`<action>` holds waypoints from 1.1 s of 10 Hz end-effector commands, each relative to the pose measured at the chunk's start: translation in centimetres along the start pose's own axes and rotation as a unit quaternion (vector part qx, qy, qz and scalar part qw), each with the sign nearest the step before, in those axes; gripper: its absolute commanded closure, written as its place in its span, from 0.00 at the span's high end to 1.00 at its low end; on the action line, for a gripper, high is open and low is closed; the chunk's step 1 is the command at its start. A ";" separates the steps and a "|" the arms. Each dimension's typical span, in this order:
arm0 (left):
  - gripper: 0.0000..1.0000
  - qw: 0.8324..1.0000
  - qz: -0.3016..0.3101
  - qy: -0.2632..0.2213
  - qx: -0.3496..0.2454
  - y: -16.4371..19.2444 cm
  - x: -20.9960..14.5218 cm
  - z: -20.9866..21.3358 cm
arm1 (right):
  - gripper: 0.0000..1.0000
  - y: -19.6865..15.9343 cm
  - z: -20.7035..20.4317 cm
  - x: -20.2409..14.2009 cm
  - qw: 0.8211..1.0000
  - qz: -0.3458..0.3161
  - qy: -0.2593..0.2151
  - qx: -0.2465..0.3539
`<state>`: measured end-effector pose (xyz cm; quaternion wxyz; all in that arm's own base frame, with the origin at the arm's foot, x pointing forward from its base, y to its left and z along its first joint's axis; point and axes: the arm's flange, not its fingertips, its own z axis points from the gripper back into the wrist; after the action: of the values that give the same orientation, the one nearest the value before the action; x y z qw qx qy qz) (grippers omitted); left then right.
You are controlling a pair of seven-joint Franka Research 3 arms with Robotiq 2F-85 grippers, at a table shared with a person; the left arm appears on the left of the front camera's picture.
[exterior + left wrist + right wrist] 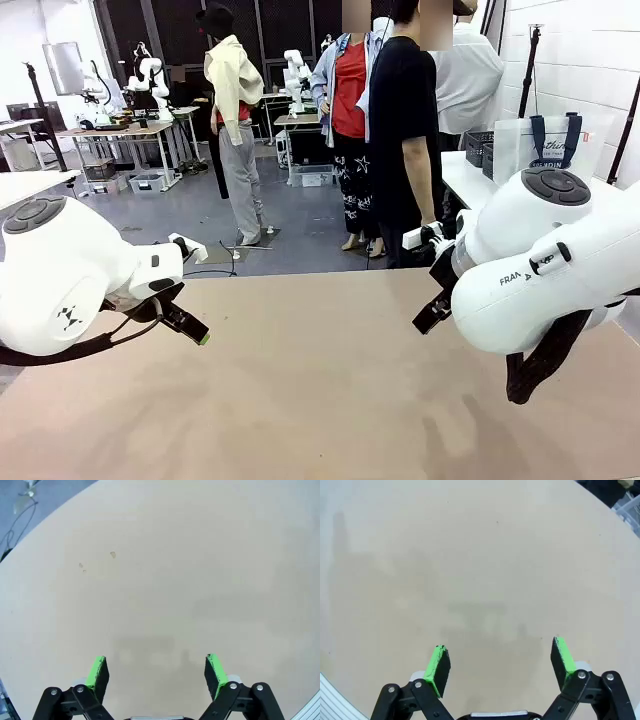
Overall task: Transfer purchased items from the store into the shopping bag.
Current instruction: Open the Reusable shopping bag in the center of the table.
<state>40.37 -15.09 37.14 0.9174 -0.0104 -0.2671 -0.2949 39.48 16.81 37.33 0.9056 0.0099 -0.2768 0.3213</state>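
The shopping bag [545, 143], translucent white with navy handles, stands on a white side table [462, 178] at the back right, well beyond both arms. The purchased items are out of view. My left gripper [200, 336] hovers over the left part of the tan table [320, 400]; in the left wrist view it [156, 667] is open, green pads [98, 669] wide apart over bare tabletop. My right gripper [424, 320] hangs over the right part; in the right wrist view it [501, 660] is open too, nothing between its fingers [562, 656].
A person in a black shirt [400, 140] stands at the table's far edge, with others behind. Dark mesh baskets [479, 147] sit beside the bag on the side table. Grey floor lies beyond the far edge.
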 end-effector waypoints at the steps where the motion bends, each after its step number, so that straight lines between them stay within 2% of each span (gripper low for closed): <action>1: 1.00 1.000 0.000 0.000 0.000 0.0 0.0 0.0 | 1.00 0.0 0.0 0.0 1.000 0.000 0.000 0.000; 11: 1.00 1.000 0.000 0.000 0.000 0.0 0.0 0.0 | 1.00 0.0 0.0 0.0 1.000 0.000 0.000 0.000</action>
<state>40.35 -15.15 37.14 0.9172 -0.0104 -0.2671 -0.2955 39.48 16.82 37.33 0.9055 0.0098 -0.2768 0.3214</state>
